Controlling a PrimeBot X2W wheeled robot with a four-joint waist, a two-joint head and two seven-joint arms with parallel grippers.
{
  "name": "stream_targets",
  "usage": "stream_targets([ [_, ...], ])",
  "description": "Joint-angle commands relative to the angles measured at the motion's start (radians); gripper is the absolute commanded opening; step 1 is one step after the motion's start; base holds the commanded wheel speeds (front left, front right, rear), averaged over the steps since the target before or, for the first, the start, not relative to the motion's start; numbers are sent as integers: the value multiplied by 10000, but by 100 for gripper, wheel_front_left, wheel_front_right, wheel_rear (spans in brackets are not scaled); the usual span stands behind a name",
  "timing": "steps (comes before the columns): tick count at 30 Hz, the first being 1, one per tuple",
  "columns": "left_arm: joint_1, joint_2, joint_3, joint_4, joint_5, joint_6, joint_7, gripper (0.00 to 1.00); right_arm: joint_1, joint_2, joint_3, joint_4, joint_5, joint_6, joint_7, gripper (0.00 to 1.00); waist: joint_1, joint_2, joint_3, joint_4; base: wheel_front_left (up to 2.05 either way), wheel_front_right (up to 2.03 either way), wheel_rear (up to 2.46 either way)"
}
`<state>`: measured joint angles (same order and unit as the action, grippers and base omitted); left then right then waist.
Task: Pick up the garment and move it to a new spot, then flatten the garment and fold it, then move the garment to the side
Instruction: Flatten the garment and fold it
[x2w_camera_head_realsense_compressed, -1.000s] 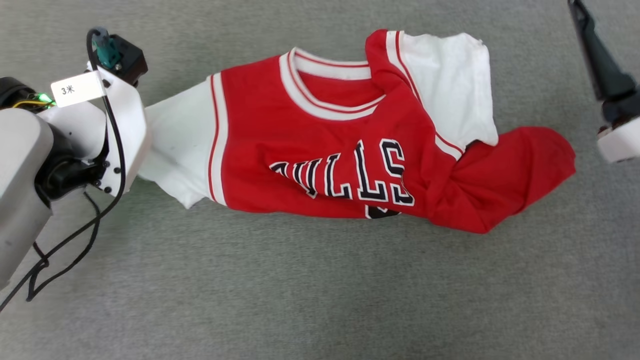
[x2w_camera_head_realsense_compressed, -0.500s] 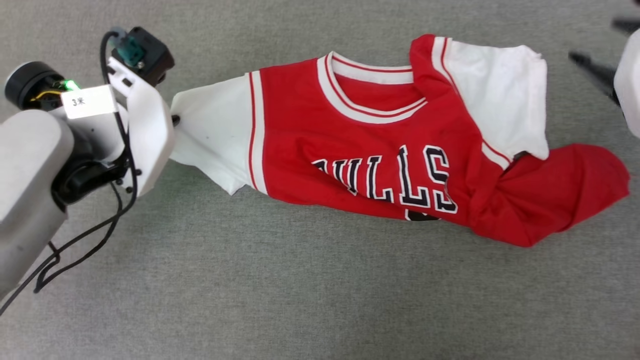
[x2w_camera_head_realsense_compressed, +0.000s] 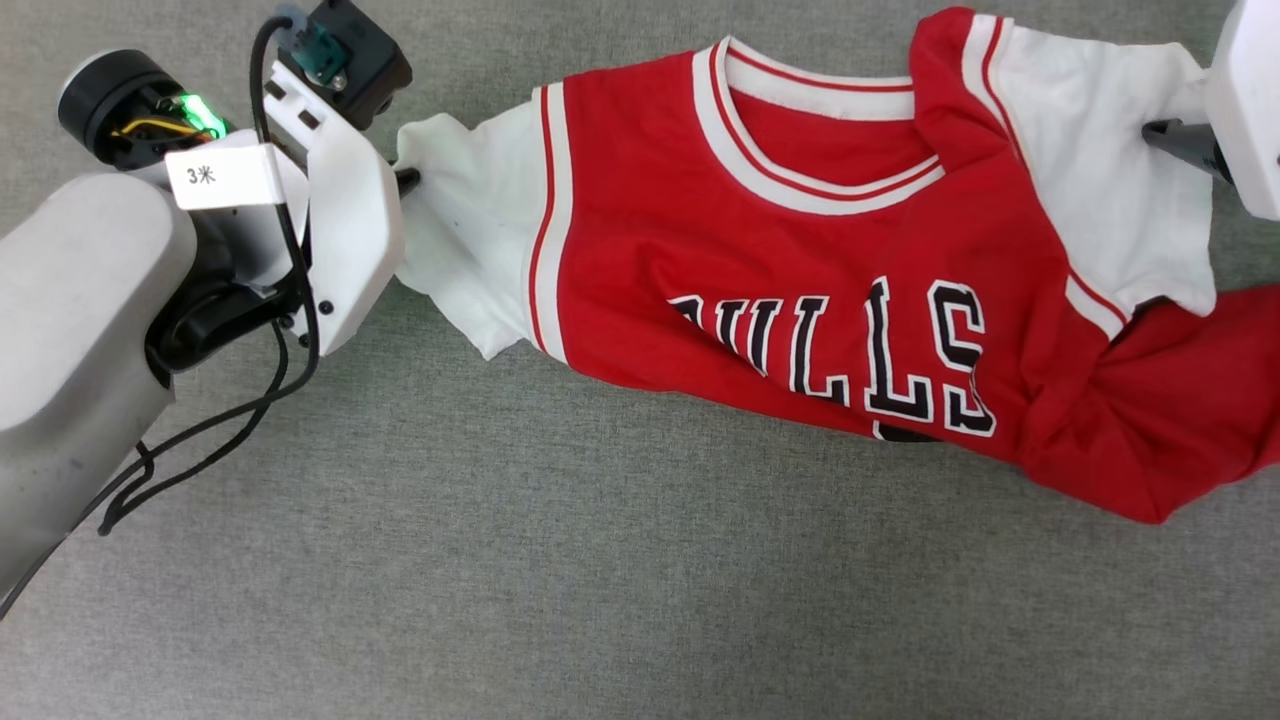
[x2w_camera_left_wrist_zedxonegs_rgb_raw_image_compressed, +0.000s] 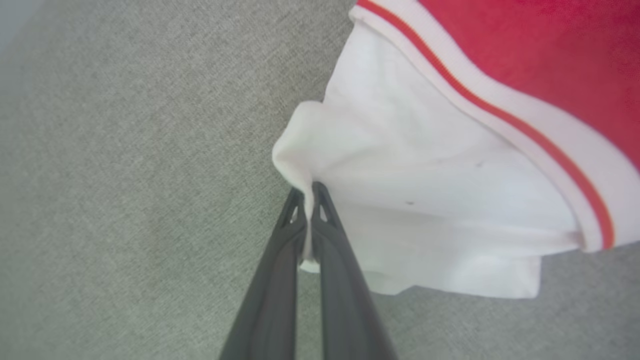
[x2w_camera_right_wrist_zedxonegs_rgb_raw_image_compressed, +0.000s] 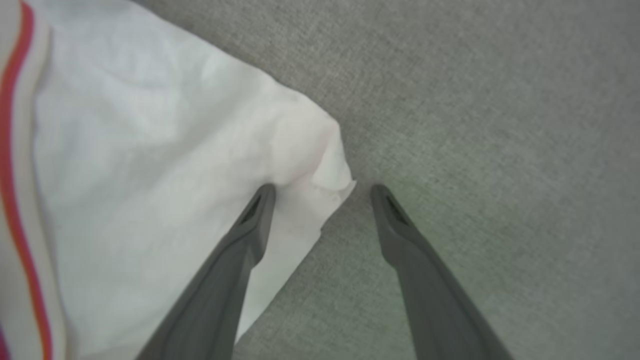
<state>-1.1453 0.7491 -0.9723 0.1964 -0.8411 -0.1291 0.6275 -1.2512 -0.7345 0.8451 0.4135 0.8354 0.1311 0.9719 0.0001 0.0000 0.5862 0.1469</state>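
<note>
Visibly rumpled red garment (x2w_camera_head_realsense_compressed: 800, 280), white sleeves.

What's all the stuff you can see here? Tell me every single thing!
Jersey shirt: one, red with white sleeves and black letters, lying rumpled on the grey surface.
Grey surface: one, grey, under everything.
Label: one, white, on the left arm.
Cable: one, black, hanging from the left arm.
Left gripper: one, dark grey, shut on one white sleeve's tip.
Right gripper: one, dark grey, open around the other sleeve's corner.
</note>
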Motion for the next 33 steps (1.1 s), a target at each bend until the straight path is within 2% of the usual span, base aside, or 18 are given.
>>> stream_targets([
  [1,-167,25,-71,-45,9,8,-81,0,6,161,139,198,44,-5,-53,100,-1,0,185,80,0,0,0],
  [6,-352,87,-254,-21,30,8,-244,0,842,451,1095,638,348,10,-82,100,-1,0,342,90,0,0,0],
  [7,-358,87,-290,6,6,8,-265,0,954,480,1197,695,439,10,-102,96,-1,0,345,80,0,0,0],
  [8,-377,87,-325,36,-18,8,-306,0,976,482,1322,663,494,12,-204,16,-1,0,340,66,0,0,0],
  [9,-387,93,-353,83,-31,8,-336,0,934,479,1313,659,581,12,-410,0,-1,0,314,43,0,0,0],
  [18,-241,375,-261,344,-1,8,-1183,0,-88,-85,1241,173,799,-5,-2568,0,-1,0,-730,-336,0,0,0],
  [26,-81,910,-10,-17,84,100,-1905,0,44,-802,1652,-620,1125,-7,-4355,0,-1,0,-1990,-767,0,0,0],
  [33,-481,1265,377,-395,141,268,-2270,0,-379,-910,1476,-778,1037,-5,-5696,0,-1,0,-2766,-1119,0,0,0],
])
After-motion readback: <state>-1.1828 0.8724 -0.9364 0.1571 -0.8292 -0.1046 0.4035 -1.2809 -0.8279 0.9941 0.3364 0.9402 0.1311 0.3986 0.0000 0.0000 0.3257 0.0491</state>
